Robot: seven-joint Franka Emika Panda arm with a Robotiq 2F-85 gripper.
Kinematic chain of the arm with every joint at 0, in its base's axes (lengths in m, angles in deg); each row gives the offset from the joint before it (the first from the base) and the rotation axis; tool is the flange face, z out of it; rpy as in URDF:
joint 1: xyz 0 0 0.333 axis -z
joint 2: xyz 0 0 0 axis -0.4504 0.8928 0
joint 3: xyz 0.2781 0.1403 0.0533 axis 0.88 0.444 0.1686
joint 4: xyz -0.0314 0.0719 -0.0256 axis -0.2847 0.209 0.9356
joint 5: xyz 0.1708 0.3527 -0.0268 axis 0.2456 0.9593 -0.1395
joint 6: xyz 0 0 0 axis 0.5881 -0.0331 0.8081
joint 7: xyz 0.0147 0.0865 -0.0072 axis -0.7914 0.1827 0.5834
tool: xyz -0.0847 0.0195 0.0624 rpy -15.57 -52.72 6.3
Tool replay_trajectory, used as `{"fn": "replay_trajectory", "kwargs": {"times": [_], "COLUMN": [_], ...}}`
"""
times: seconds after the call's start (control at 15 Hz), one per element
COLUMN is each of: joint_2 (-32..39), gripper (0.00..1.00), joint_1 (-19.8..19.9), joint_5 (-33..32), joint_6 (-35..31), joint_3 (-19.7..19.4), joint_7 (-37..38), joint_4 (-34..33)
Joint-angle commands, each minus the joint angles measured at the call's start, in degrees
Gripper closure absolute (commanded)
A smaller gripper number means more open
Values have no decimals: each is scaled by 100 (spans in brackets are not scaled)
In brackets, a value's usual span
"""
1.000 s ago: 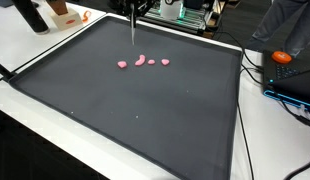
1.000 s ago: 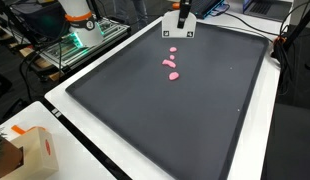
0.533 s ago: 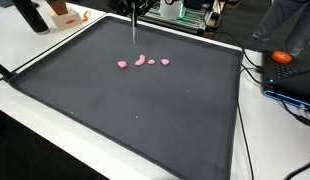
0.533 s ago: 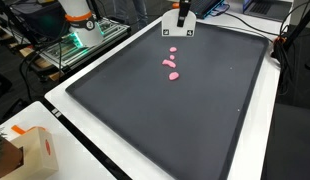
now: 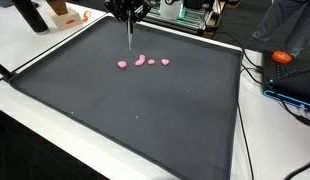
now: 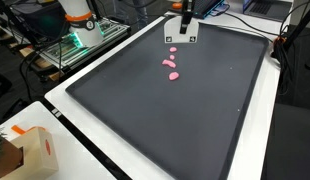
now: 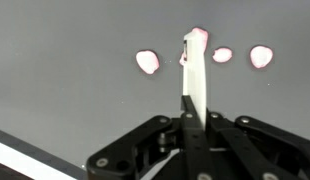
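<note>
My gripper (image 5: 128, 12) hangs over the far edge of a large black mat (image 5: 145, 115), shut on a wide, flat white tool (image 5: 130, 33) that points down at the mat. Several small pink pieces (image 5: 141, 61) lie in a short row just in front of the tool's tip. The wrist view has the tool (image 7: 193, 78) running out from between the shut fingers of the gripper (image 7: 195, 122), its tip beside one pink piece (image 7: 198, 37), with others (image 7: 147, 62) to either side. In an exterior view the gripper (image 6: 183, 14) stands just beyond the pink pieces (image 6: 171, 63).
The mat (image 6: 185, 115) covers most of a white table (image 5: 25, 125). An orange object (image 5: 282, 57) and cables lie off the mat's edge. A cardboard box (image 6: 30, 150) sits at a table corner. Equipment racks stand behind the table.
The gripper with the tool has barely moved. The pink pieces have not moved.
</note>
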Motion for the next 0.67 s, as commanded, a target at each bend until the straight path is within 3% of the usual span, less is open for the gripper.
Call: {"fn": "replay_trajectory", "kwargs": {"times": [0.0,0.6], "joint_2": [195,753], "gripper": [99,99], "joint_1": [212,595], "joint_5": [247,702], "joint_6": [-568,-1089], "joint_3": [-58,-84], "joint_7": [-476,-883], "joint_4": [120,219]}}
